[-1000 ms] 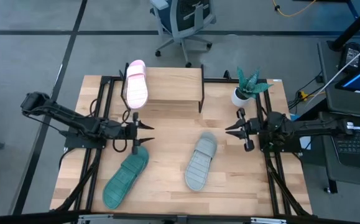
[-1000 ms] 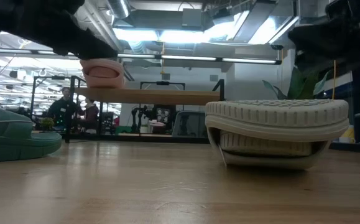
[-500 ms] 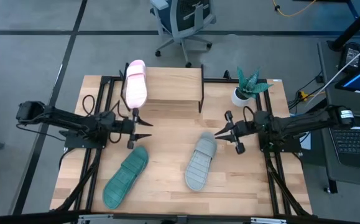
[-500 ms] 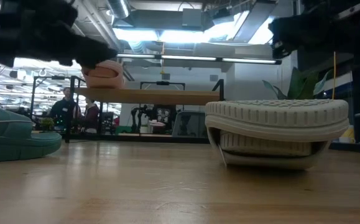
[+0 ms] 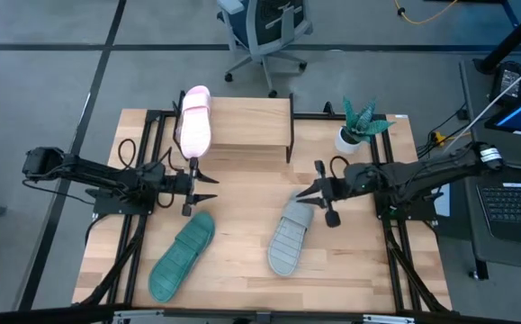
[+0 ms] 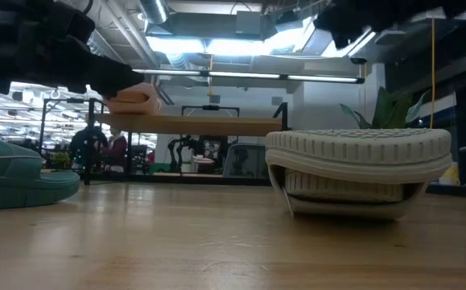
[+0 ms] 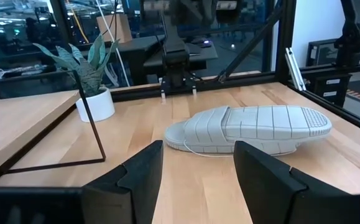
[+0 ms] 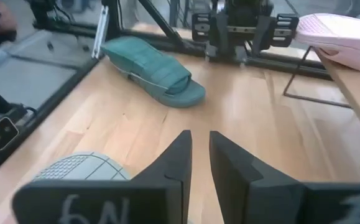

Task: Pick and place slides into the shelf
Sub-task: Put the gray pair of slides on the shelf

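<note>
Now the right gripper [image 5: 317, 193] has moved in from the right edge of the surface [image 5: 242, 180] over the last second and hangs high above the toe end of the grey slide [image 5: 289, 234], its fingers only narrowly parted and holding nothing. The left gripper [image 5: 204, 186] has barely shifted; it waits with its fingers wide and empty between the shelf [image 5: 251, 126] and the teal slide [image 5: 181, 256]. One slide is already placed: the pink slide [image 5: 194, 122] lies on the left end of the shelf's plank. The grey and teal slides rest on the surface, well apart. That reach suggests the grey slide is the next pick, though the right gripper would need to widen first.
</note>
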Tool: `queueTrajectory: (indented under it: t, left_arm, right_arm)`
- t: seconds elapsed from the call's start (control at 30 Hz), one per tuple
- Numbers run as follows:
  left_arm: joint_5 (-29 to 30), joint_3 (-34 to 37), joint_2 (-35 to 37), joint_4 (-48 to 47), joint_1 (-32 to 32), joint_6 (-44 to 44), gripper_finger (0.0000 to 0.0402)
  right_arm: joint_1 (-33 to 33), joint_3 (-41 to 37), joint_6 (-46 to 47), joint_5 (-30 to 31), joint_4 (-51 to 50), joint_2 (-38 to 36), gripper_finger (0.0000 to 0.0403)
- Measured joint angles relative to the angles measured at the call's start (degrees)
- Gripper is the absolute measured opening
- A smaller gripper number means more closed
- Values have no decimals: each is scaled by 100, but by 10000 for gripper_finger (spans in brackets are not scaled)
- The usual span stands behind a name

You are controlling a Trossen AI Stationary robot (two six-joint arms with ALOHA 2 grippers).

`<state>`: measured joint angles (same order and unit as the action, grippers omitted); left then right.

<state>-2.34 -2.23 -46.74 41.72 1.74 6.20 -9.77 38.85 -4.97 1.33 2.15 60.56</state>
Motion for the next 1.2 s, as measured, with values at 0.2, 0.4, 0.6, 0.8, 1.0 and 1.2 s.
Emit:
queueTrajectory:
  t: [0.2, 0.4, 0.6, 0.8, 1.0, 1.2]
  left_arm:
    - [6, 1, 0, -4, 0, -4, 190]
    - [12, 1, 0, -11, -2, -7, 190]
    - [17, 1, 0, -11, -2, 5, 190]
    - [25, 3, 0, -4, 0, 253, 190]
    - [32, 3, 0, 113, 2, 570, 190]
    - [33, 3, -1, 123, 2, 597, 190]
  right_arm:
    - [-596, 828, 43, 868, -793, 262, 58]
    - [-1080, 872, 848, 1719, -1104, 587, 58]
    - [-1434, 872, 1204, 2148, -1082, 869, 58]
    - [-1494, 872, 1226, 2336, -1106, 994, 58]
    - [-1498, 917, 1244, 2684, -1288, 1137, 50]
    - [-1498, 1792, 2094, 2717, -2754, 1655, 15]
